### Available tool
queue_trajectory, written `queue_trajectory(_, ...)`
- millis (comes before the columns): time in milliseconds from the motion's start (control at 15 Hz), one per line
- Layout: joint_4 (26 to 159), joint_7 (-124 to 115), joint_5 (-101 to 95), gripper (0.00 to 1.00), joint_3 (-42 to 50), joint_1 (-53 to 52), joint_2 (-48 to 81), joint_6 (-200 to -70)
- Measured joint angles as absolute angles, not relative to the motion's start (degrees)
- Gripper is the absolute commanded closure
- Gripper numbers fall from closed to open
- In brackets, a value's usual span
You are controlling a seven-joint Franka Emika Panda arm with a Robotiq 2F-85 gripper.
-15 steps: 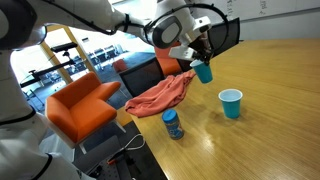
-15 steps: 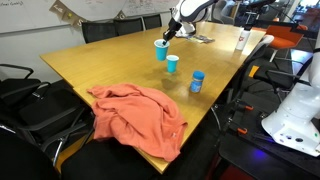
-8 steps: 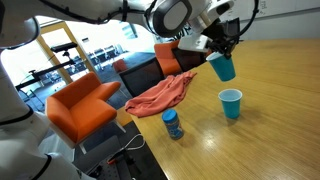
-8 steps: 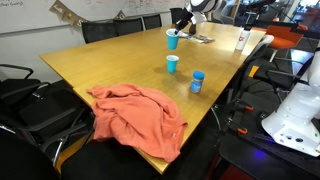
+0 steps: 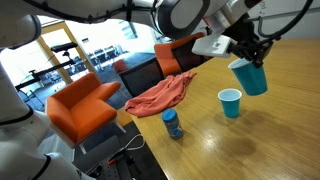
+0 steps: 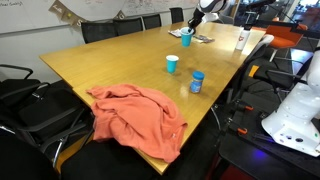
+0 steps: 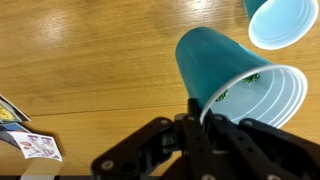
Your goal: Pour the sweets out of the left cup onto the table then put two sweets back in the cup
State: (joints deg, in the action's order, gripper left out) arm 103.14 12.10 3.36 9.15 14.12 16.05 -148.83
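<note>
My gripper point(image 7: 208, 118) is shut on the rim of the darker teal cup point(image 7: 225, 72), holding it in the air above the wooden table point(image 7: 90, 60). The cup is tilted, its mouth turned toward the wrist camera. Small green and dark sweets point(image 7: 252, 78) show inside near the rim. In both exterior views the held cup point(image 5: 249, 76) point(image 6: 186, 38) hangs high over the table, away from the other cup. The gripper point(image 5: 243, 57) grips it from above.
A brighter sky-blue cup point(image 5: 231, 103) point(image 6: 172, 64) point(image 7: 282, 20) stands on the table. A small blue labelled container point(image 5: 172, 124) point(image 6: 196, 82) stands near the edge. An orange cloth point(image 5: 160, 95) point(image 6: 140, 115) drapes over a corner. Papers point(image 7: 25, 143) and a white bottle point(image 6: 242, 39) lie further off.
The gripper has lifted the teal cup and carried it away from the sky-blue cup, further across the table. The other things have not moved.
</note>
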Motion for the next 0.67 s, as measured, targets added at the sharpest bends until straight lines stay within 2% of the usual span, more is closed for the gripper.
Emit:
queue_trajectory(333,103.5,7.8,-7.5,0.99,10.9,12.1,19.6,-152.3)
queue_trajectory(667,103.6,-5.3,-25.4,0.99,17.8,4.1,23.8,-157.5)
